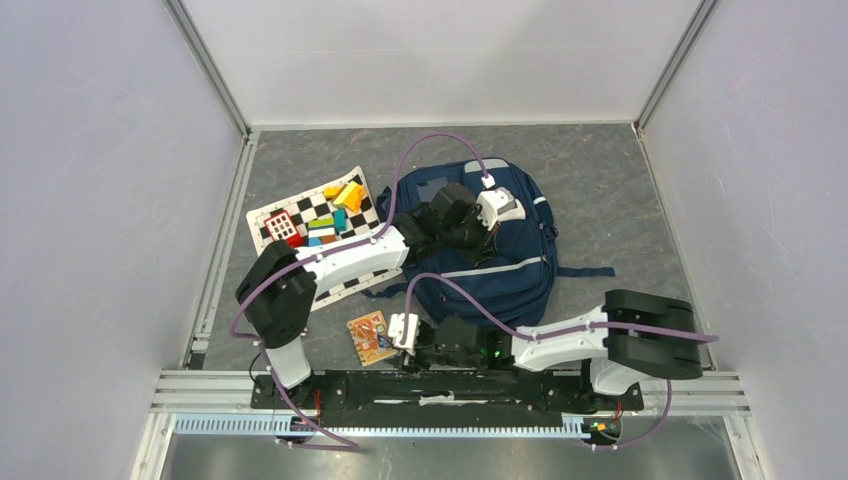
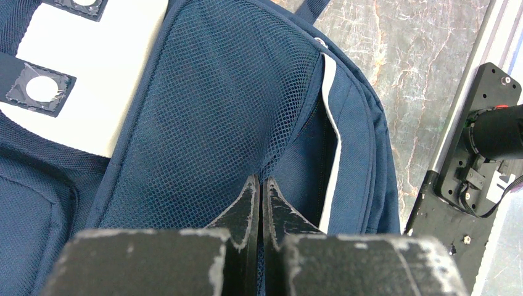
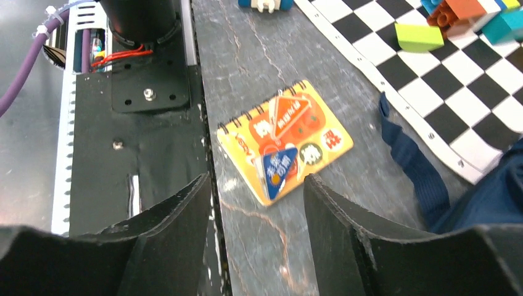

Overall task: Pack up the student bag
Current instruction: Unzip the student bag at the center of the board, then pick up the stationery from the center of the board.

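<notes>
The student bag (image 1: pixel 520 265), navy blue with grey stripes, lies in the middle of the table. My left gripper (image 1: pixel 472 232) is over its upper part. In the left wrist view that gripper (image 2: pixel 260 182) is shut, and a fold of the bag's blue mesh (image 2: pixel 222 105) rises into its tips beside a dark slit in the bag. My right gripper (image 1: pixel 393 338) is low near the front rail, open, with nothing between its fingers. A small orange spiral notebook (image 3: pixel 284 139) lies flat on the table just beyond the right gripper's (image 3: pixel 256 182) tips.
A checkerboard mat (image 1: pixel 300 215) with several coloured blocks (image 1: pixel 335 215) lies left of the bag. A loose blue strap (image 3: pixel 410 163) trails between the notebook and the mat (image 3: pixel 432 68). The black base rail (image 3: pixel 148 123) runs close on the right gripper's left.
</notes>
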